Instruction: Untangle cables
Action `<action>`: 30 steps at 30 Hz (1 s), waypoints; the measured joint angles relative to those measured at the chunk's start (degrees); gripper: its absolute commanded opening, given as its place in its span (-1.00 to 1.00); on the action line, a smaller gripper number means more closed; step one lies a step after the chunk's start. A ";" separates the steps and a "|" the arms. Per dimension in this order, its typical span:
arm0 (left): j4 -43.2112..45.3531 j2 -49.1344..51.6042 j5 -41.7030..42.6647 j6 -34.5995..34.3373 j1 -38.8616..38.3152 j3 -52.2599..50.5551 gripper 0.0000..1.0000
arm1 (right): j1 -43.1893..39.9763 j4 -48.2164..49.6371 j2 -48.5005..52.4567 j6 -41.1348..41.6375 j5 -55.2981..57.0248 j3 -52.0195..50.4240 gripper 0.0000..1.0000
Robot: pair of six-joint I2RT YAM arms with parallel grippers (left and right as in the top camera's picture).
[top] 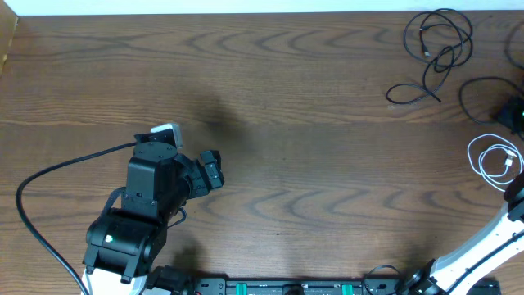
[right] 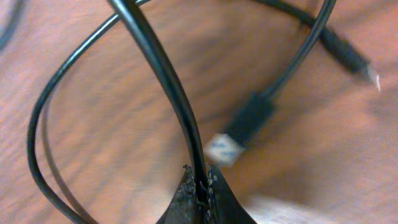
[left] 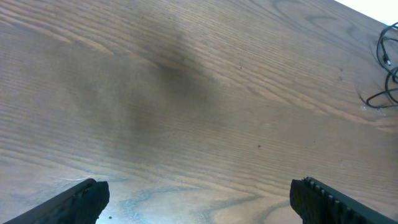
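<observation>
Three cables lie at the table's far right. A tangled black cable [top: 438,49] is at the top right, and its edge shows in the left wrist view as the black cable [left: 387,68]. A second black cable [top: 479,97] loops by the right edge, with a coiled white cable [top: 495,160] below it. My right gripper [right: 202,183] is shut on a strand of the second black cable [right: 165,81], whose USB plug [right: 239,134] lies just beyond the fingertips. From overhead the right gripper [top: 513,116] sits at the frame's right edge. My left gripper [left: 199,202] hangs open over bare wood on the left, holding nothing.
The wooden table [top: 311,123] ends at a white strip along the far side. The left arm's thick black supply cable [top: 49,176] curves over the table's left part. The right arm's white link [top: 483,246] crosses the bottom right corner.
</observation>
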 measured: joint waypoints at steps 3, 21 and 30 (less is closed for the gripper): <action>0.00 -0.02 0.00 0.00 0.00 0.00 0.95 | 0.44 0.15 0.00 -0.46 0.48 0.00 -0.98; 0.00 0.00 0.02 0.00 0.00 0.00 0.96 | -7.63 0.44 -0.70 3.17 6.16 0.00 0.66; 0.00 0.00 0.00 0.00 0.00 0.00 0.96 | -8.00 -6.03 -3.32 5.20 2.16 0.00 0.99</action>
